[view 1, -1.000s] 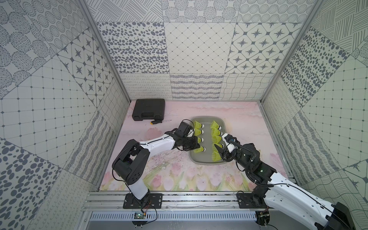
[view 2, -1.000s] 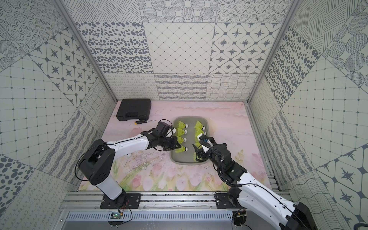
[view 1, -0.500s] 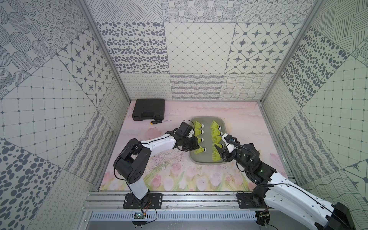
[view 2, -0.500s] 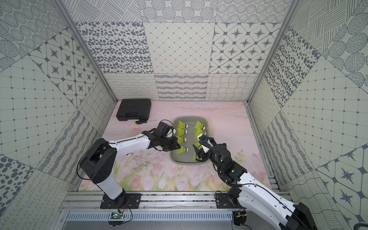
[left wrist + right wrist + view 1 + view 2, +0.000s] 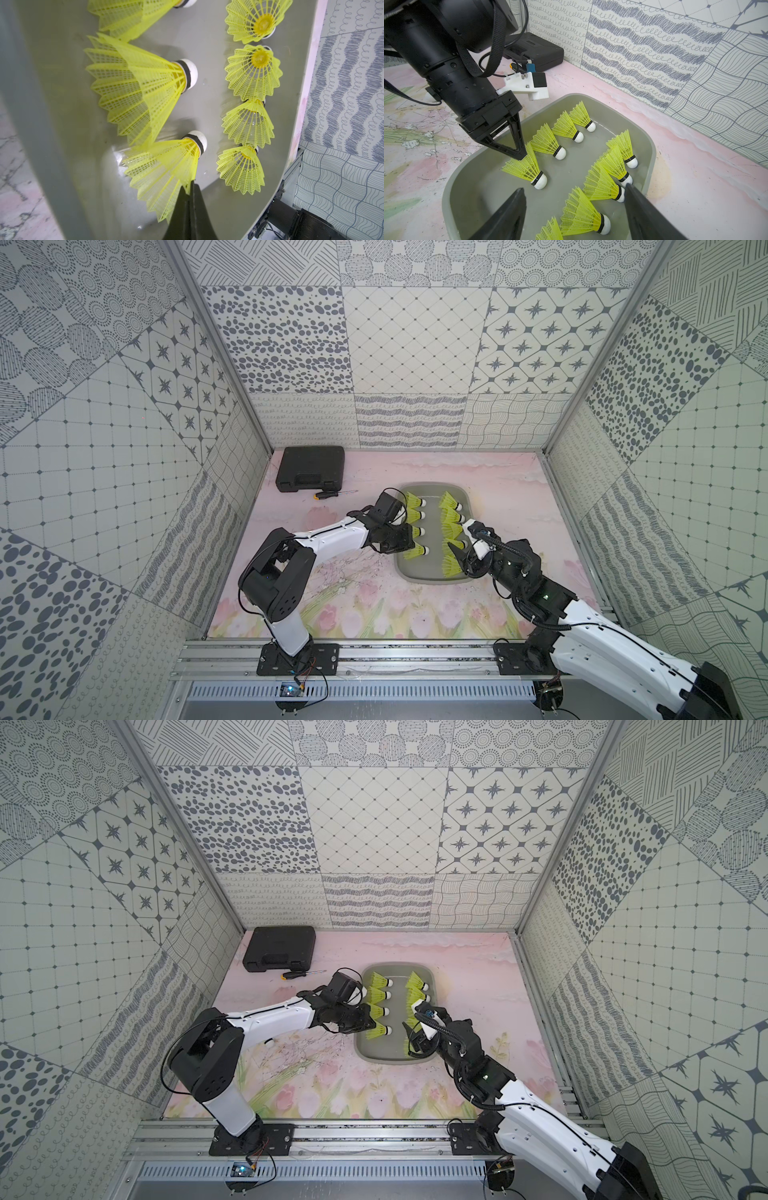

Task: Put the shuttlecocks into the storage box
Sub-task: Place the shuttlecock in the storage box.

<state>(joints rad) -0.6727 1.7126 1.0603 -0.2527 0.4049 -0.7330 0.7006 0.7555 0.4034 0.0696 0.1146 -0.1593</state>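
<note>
The storage box (image 5: 424, 570), a shallow grey tray, holds several neon yellow-green shuttlecocks lying in two columns in both top views. My left gripper (image 5: 188, 186) is shut on the skirt edge of the nearest shuttlecock (image 5: 166, 172) in the left column. That shuttlecock (image 5: 527, 168) rests on the box floor, with the left gripper (image 5: 522, 154) pinching its rim. My right gripper (image 5: 574, 187) hangs open over the near end of the right column. Nothing lies between its fingers. From above, the left gripper (image 5: 411, 549) and right gripper (image 5: 457, 562) face each other across the storage box (image 5: 382, 1052).
A black hard case (image 5: 311, 468) sits in the far left corner, with an orange-and-black screwdriver (image 5: 332, 494) just in front of it. Patterned walls close in the pink floral table on three sides.
</note>
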